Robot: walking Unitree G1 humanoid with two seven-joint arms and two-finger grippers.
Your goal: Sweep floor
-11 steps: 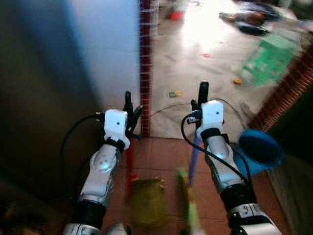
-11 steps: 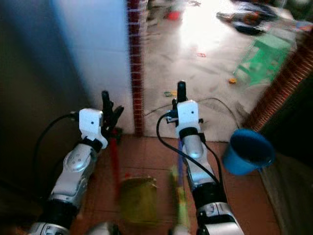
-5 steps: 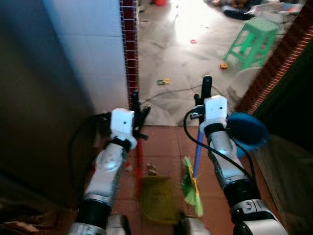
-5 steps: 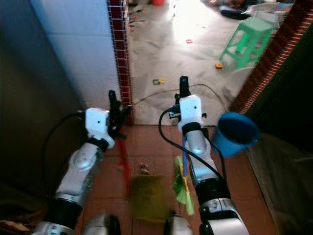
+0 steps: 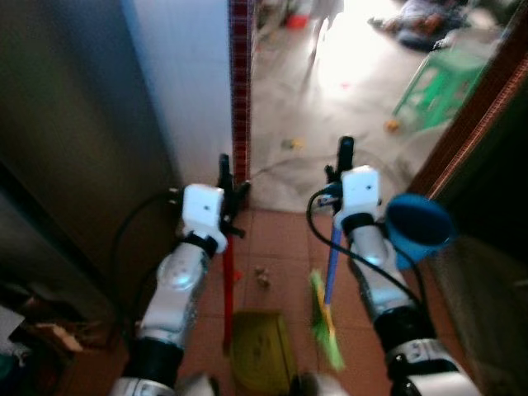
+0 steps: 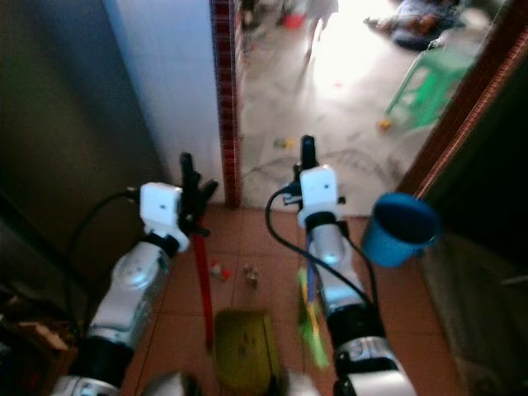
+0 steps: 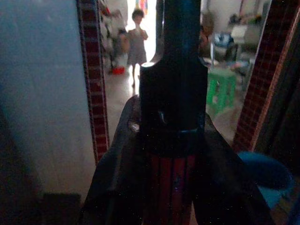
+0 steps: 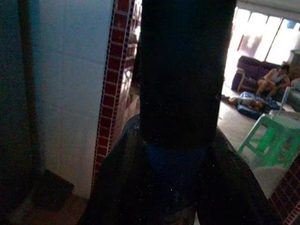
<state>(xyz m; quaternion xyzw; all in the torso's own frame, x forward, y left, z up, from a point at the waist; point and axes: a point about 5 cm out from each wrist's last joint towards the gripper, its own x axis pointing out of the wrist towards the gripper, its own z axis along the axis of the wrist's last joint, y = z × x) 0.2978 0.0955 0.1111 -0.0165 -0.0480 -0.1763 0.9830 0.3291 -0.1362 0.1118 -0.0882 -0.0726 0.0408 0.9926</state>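
Floor (image 5: 272, 247) first: you are standing on red-brown tiles at a doorway, with a paler, brightly lit concrete stretch beyond the threshold. By my reading the sweeping has barely started. A few small scraps (image 6: 250, 275) lie loose on the tiles between your two arms, and more bits of litter (image 5: 292, 143) dot the concrete further out, so nearly all of the work is left.

Beside you on the left is a white tiled wall edged with a red brick strip (image 5: 240, 91); on your right a blue bucket (image 5: 419, 228) sits near the brick doorpost, and a green stool (image 5: 438, 78) stands well out on the concrete. In the left wrist view a person (image 7: 136, 40) stands in the bright room ahead, so mind them as you advance.

Your dustpan (image 5: 261, 359) hangs low between your arms, its yellow-green tray close to the tiles. Its red handle (image 5: 227, 289) runs nearly upright, the long axis climbing from the tray to your left gripper (image 5: 224, 177), whose fingers are clamped round the top of it.

Your broom (image 5: 325, 323) is on the right. Its blue shaft (image 5: 331, 268) likewise stands close to vertical, leaning slightly, with the green bristles pointing down toward the tiles just beside the dustpan. Your right gripper (image 5: 345, 158) clasps the upper end of that shaft.

The scraps lie just ahead of both tools.
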